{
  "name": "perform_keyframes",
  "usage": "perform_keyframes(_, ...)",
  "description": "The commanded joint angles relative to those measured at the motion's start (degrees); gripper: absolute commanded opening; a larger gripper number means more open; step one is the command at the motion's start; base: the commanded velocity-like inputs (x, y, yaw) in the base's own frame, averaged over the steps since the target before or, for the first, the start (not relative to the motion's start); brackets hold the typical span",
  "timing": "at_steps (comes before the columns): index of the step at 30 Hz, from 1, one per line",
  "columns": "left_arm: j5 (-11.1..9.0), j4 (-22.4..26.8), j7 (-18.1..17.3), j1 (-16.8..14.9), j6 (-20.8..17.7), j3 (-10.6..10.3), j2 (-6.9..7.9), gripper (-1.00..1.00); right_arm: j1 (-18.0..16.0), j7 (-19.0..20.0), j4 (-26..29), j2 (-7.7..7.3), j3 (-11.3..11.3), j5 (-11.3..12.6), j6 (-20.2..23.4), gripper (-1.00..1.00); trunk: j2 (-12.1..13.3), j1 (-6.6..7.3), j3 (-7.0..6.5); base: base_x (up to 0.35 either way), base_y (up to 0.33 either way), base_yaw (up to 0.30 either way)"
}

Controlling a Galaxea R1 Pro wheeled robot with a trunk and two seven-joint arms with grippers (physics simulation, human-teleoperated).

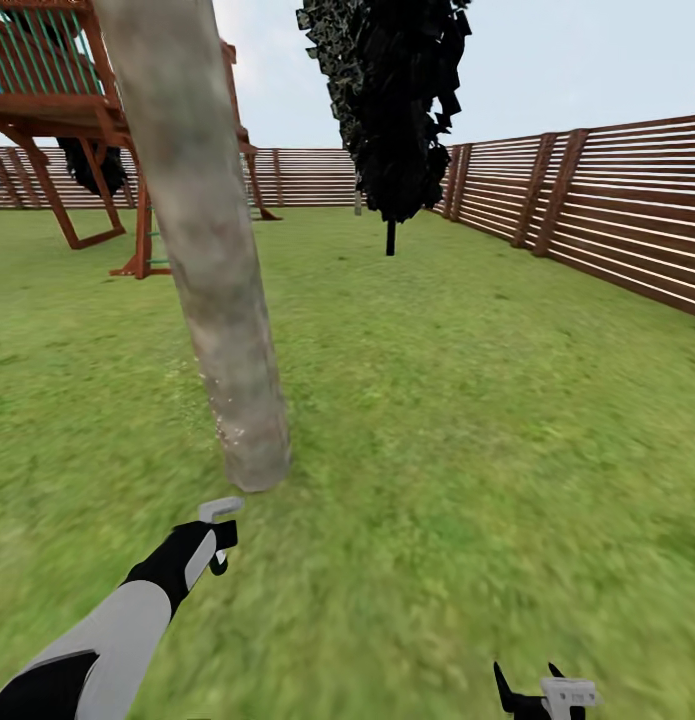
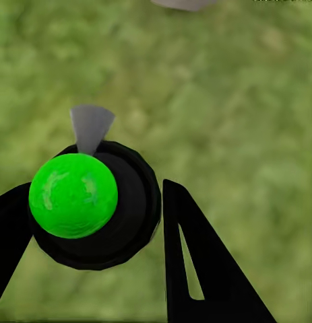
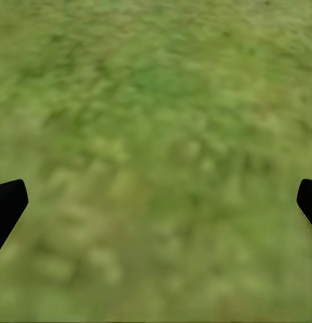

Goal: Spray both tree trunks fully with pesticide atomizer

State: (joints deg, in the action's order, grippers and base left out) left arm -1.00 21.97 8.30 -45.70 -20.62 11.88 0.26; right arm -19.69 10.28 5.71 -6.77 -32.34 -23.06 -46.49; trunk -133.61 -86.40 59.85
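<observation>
Left claw (image 2: pixel 95 222) is clamped on the atomizer (image 2: pixel 95 205) near the tree trunk (image 1: pixel 202 240); right claw (image 3: pixel 156 202) spread wide over grass (image 3: pixel 156 101).

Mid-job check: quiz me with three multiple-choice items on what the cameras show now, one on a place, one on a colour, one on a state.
1. Where does the near tree trunk stand relative to the left claw in the head view?
A. just ahead of it, on the grass
B. behind the fence
C. under the wooden play tower

2. What colour is the round cap on the bottle seen from the left wrist?
A. red
B. bright green
C. white

3. How is the right claw?
A. shut on the bottle
B. shut on nothing
C. open, with only grass between its fingers

Answers:
1 A: the tree trunk meets the grass just beyond the left claw.
2 B: the cap on the black bottle is bright green.
3 C: the right claw has its fingers far apart at the picture's edges.
</observation>
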Motion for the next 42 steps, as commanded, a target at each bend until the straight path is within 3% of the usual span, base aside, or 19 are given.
perform_keyframes(1, 0.0, 0.0, 0.0, 0.0, 0.0, 0.0, 0.0, -1.0, 0.0, 0.0, 0.0, 0.0, 0.0, 0.0, 0.0, 1.0, 0.0, 0.0, 0.0, 0.12, -0.267, 0.278)
perform_keyframes(11, 0.1, 0.0, 0.0, 0.0, 0.1, 0.0, 0.0, -1.0, 0.0, 0.0, 0.0, 0.0, 0.0, 0.0, 0.0, 1.0, 0.0, 0.0, 0.0, 0.157, -0.259, 0.264)
perform_keyframes(24, 0.0, -0.1, 0.0, 0.0, 0.1, 0.0, -0.09, -1.0, 0.0, 0.0, 0.1, -0.06, 0.0, 0.0, 0.0, 1.0, 0.0, 0.0, 0.0, 0.161, -0.242, 0.027)
perform_keyframes(42, 0.2, 0.0, 0.0, 0.0, 0.1, 0.0, -0.17, -1.0, 0.0, 0.0, 0.1, 0.0, 0.0, 0.0, 0.0, 1.0, 0.0, 0.0, 0.0, 0.097, -0.224, 0.253)
